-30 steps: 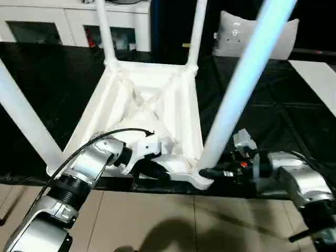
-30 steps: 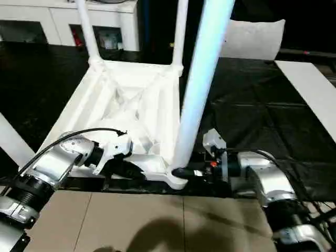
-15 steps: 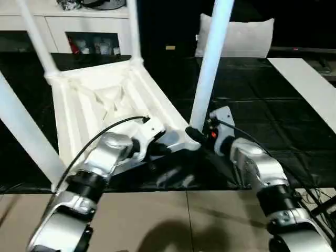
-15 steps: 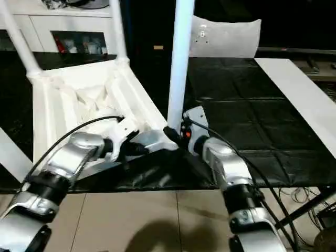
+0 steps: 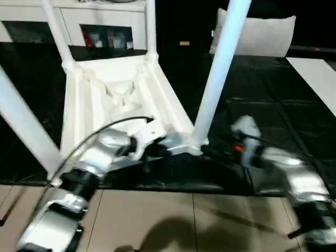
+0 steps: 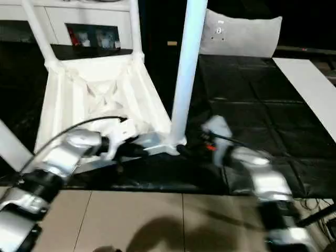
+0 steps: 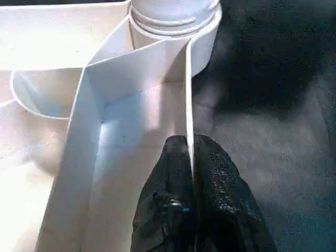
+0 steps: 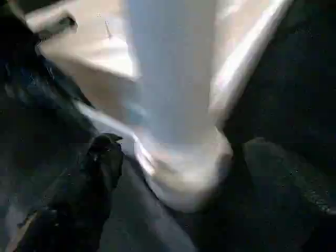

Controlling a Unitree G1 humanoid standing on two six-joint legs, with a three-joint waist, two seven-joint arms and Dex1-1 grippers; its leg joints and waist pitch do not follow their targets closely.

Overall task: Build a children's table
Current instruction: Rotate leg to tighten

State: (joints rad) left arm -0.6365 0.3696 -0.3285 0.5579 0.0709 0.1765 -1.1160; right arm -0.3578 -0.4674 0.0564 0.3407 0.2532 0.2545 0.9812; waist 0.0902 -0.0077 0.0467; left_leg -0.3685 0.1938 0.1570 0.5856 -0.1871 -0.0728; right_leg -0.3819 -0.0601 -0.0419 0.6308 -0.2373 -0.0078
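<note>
While upturned white plastic ribbed tabletop (image 5: 113, 100) lies on black mat (image 5: 273, 105), left gripper (image 7: 190, 152) pinches its rim wall; right gripper (image 8: 173, 173) spread around near corner's white tube leg (image 5: 218, 73); white glass-door cabinet (image 5: 100, 23) behind.

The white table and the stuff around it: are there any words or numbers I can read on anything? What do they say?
No words or numbers can be read anywhere.
The upside-down tabletop and its legs: plain white, no writing.
The white cushion at the back: a small dark mark, too small to read.
The things behind the cabinet's glass door: red and pale shapes, too blurred to read.
The right gripper: a red spot, no letters readable.
</note>
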